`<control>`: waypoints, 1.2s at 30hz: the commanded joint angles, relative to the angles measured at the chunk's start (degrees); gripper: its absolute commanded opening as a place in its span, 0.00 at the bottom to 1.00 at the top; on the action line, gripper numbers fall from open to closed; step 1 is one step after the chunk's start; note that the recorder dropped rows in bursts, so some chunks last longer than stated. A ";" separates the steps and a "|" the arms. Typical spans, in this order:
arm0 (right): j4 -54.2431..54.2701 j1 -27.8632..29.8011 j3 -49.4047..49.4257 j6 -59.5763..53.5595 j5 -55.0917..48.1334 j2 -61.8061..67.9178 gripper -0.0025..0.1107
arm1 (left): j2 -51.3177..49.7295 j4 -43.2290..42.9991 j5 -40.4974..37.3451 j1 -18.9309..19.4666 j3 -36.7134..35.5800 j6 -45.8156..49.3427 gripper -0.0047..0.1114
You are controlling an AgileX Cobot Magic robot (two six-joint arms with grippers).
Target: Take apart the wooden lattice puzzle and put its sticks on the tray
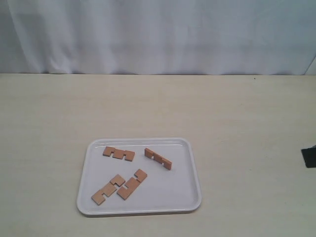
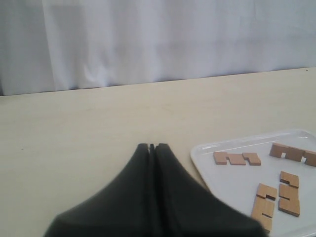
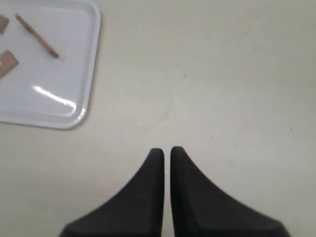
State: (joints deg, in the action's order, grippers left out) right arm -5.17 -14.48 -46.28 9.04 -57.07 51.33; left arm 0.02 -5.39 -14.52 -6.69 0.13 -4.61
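You are keeping the right claw [image 3: 167, 150] clenched on nothing, its tips nearly meeting over bare table [image 1: 237, 123], well off one corner of the tray [image 1: 168, 190]. You are holding the left claw [image 2: 152, 146] pressed shut and empty as well, hanging well away from the tray. I judge both are sitting closed and clear of the tray because nothing is waiting to be gripped. All four sticks [image 1: 118, 153] are lying apart inside the tray. Two are resting along its far side, and one of those [image 1: 158, 158] seems to be standing on its edge. Two are lying side by side toward its near left corner [image 1: 107, 189]. Nothing is interlocking, so the job is looking complete.
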 commanded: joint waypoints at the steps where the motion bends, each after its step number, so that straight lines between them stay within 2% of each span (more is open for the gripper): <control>1: -0.32 0.42 6.14 0.60 10.26 -9.63 0.06 | -0.02 0.02 0.63 -0.06 -0.13 -0.18 0.04; 8: -0.19 0.42 22.03 0.41 32.04 -17.51 0.06 | -0.02 0.02 0.63 -0.06 -0.13 -0.18 0.04; 20: 0.10 0.45 31.57 0.41 33.05 -20.52 0.06 | -0.02 0.02 0.63 -0.06 -0.13 -0.18 0.04; 28: 0.35 0.45 46.28 0.41 46.96 -33.49 0.06 | -0.02 0.02 0.63 -0.06 -0.13 -0.18 0.04; 30: 2.68 0.89 46.28 0.75 44.43 -37.99 0.06 | -0.02 0.02 0.63 -0.06 -0.13 -0.18 0.04; 34: 4.40 4.43 46.28 0.75 47.71 -49.98 0.06 | -0.02 0.02 0.63 -0.06 -0.13 -0.18 0.04; 36: 4.40 6.77 46.28 0.75 48.27 -51.33 0.06 | -0.02 0.02 0.63 -0.06 -0.13 -0.18 0.04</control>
State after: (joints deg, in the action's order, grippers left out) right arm -1.27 -10.61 -0.06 9.57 -10.49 2.98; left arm 0.02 -5.39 -14.52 -6.69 0.13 -4.61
